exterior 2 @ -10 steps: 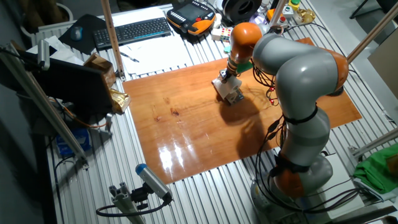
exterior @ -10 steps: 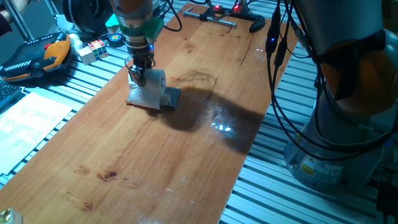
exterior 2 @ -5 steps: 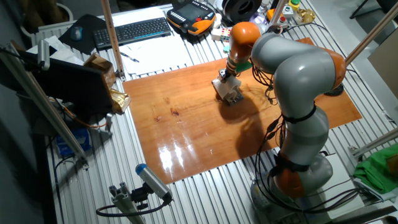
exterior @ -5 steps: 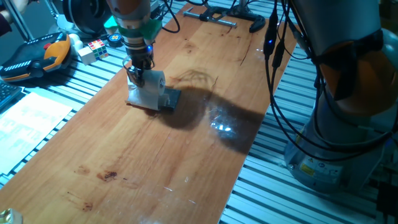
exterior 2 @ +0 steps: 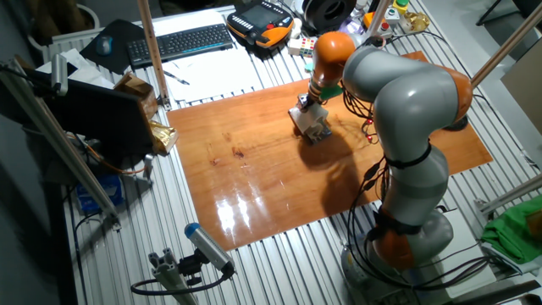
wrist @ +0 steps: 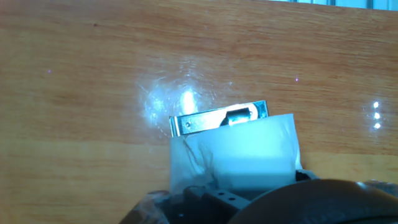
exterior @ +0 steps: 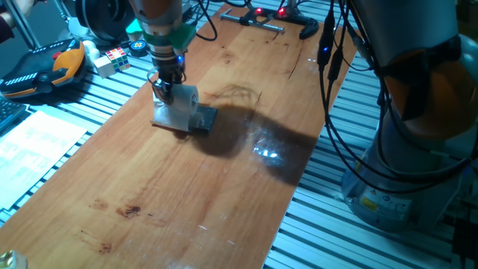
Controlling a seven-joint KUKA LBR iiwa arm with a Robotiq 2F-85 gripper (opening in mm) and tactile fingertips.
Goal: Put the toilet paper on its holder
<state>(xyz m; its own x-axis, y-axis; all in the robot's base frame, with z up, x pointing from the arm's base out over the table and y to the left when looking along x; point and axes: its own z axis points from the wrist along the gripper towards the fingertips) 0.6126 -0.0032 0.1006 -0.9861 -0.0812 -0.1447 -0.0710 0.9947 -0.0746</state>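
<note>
Roll held right over the holder, near the worktop's far edge

The gripper (exterior: 167,84) is clamped on the toilet paper (exterior: 183,98), directly above it, axis level; the holder (wrist: 219,117) plate peeks out just beyond the roll's far end

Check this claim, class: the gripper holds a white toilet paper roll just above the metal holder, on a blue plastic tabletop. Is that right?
One thing is wrong: the tabletop is brown wood, as one fixed view shows. The gripper does hold the white toilet paper roll just above the metal holder.
</note>
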